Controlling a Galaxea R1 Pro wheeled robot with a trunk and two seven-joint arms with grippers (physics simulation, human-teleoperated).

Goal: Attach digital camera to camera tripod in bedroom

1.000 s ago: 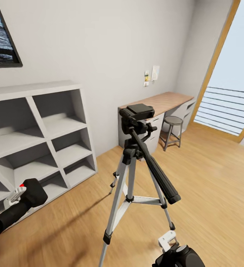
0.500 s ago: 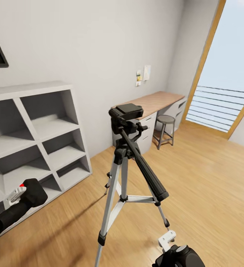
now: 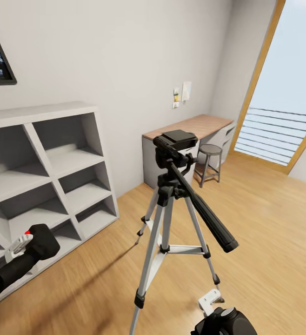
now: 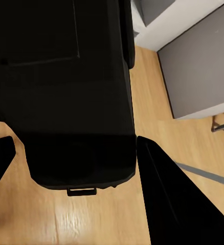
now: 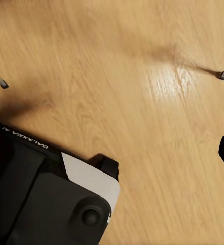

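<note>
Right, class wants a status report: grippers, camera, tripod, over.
Left gripper shut on camera. Right gripper low, state unclear. Tripod ahead on floor, head bare. Path clear.

Bedroom colours: grey, wood, black.
Silver-grey legs, black joints, head and pan handle on camera tripod (image 3: 171, 204). Black digital camera (image 3: 40, 242), red button. White tab on black left gripper (image 3: 19, 246). Light grey shelf (image 3: 46, 172). Honey plank floor (image 3: 264, 232). Pale grey wall (image 3: 125, 70). Wood-topped grey desk (image 3: 195, 128). Dark grey stool (image 3: 209, 160). Wood window frame (image 3: 257, 74).
</note>
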